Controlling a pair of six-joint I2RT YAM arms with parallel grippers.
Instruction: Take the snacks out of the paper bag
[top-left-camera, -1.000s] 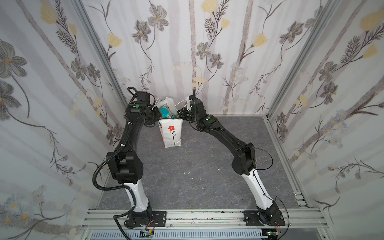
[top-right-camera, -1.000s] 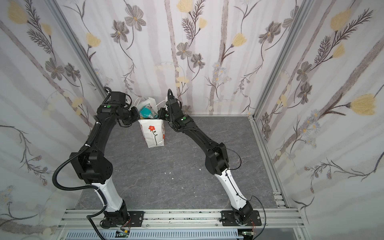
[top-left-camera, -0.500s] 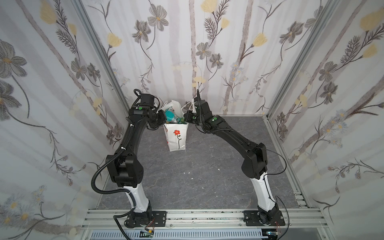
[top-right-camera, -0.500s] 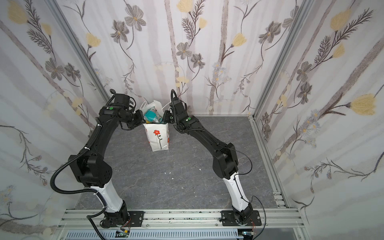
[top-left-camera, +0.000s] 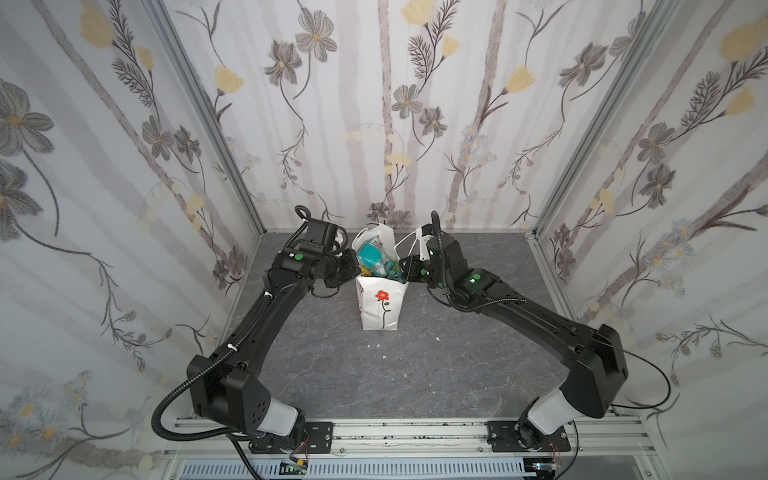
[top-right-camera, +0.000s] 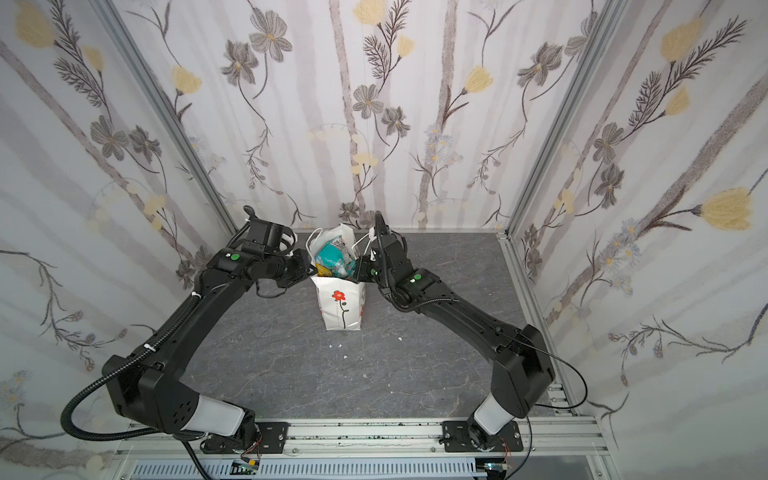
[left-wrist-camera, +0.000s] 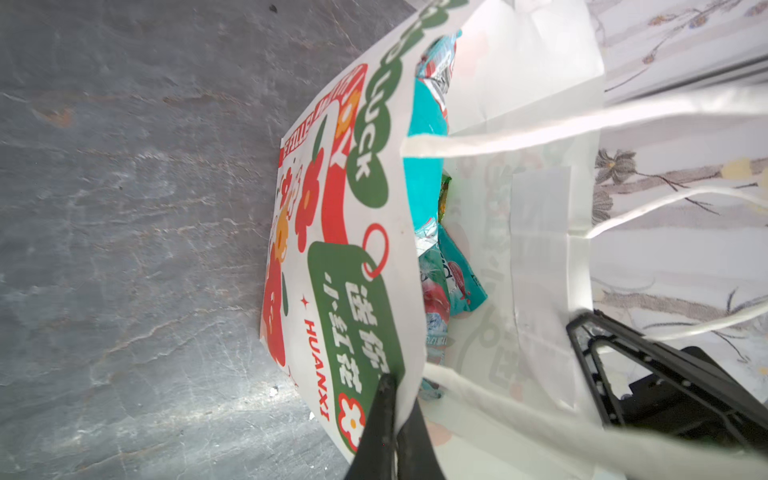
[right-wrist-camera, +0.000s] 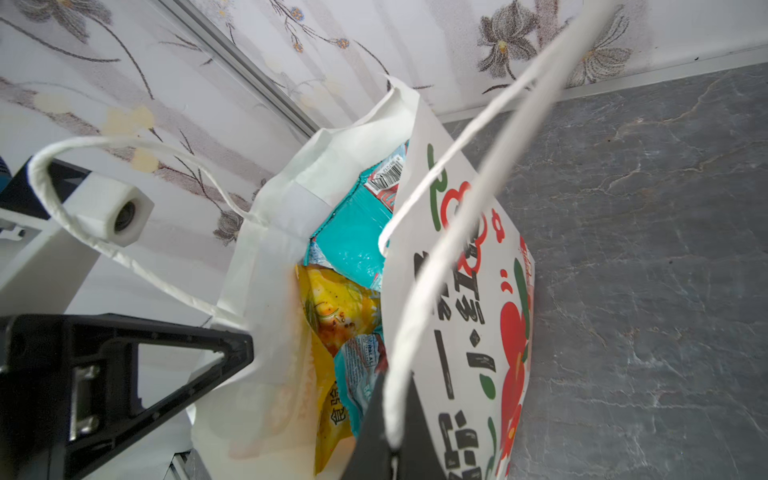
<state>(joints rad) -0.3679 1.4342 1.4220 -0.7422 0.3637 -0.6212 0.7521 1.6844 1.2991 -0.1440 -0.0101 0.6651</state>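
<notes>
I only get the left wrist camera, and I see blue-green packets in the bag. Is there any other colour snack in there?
Observer: Yes. The right wrist camera shows a yellow packet inside the paper bag, beside the teal packet.
Operator: Is the other gripper holding the bag too?
Observer: Yes, the right gripper is shut on the bag's printed wall.
Operator: Is the bag falling over?
Observer: No. In both top views the bag stands upright.

Bright even light, wide-angle bowing (top views), foreground seemingly blurred
</notes>
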